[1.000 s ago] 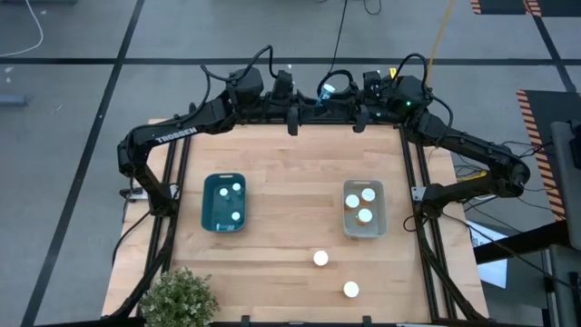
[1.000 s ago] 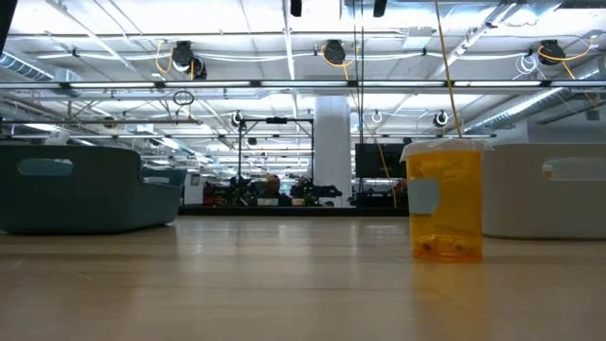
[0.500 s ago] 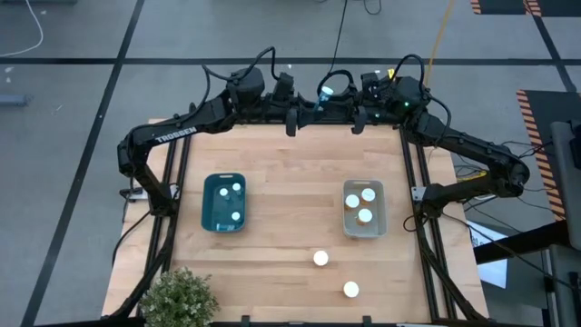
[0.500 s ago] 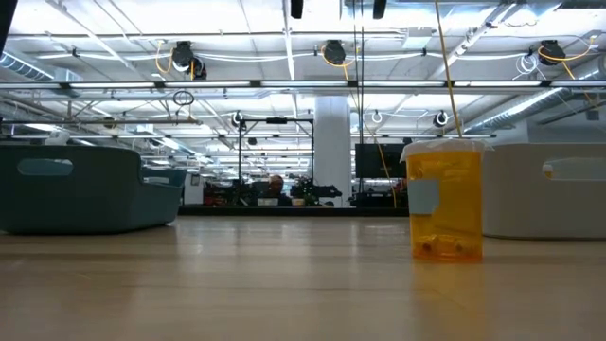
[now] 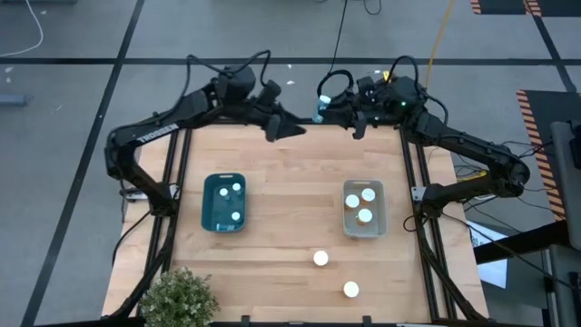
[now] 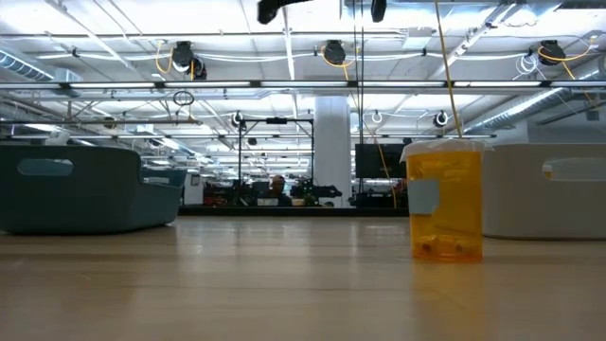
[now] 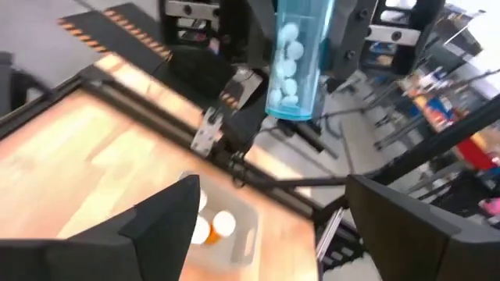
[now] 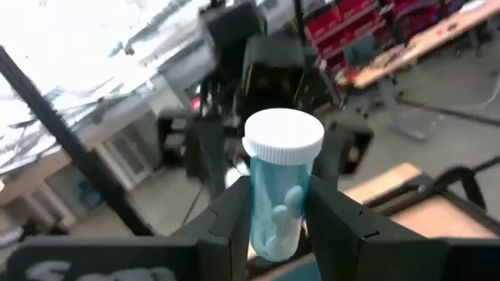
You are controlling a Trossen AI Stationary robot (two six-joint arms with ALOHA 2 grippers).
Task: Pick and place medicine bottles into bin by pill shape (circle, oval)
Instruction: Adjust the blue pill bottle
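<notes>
Your right gripper [image 8: 277, 211] squeezing a blue bottle [image 8: 280, 187] of round white pills at the table's [image 5: 281, 191] back edge, your left gripper [image 7: 269, 222] open wide nearby

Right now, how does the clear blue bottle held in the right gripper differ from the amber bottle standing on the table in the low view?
The clear blue bottle with a white cap is gripped in the right gripper, raised at the table's far edge; the amber bottle with a white cap stands free on the wooden table. The blue one holds many white pills; the amber one shows only a few at its bottom. Both are capped, but only the amber one is upright.
</notes>
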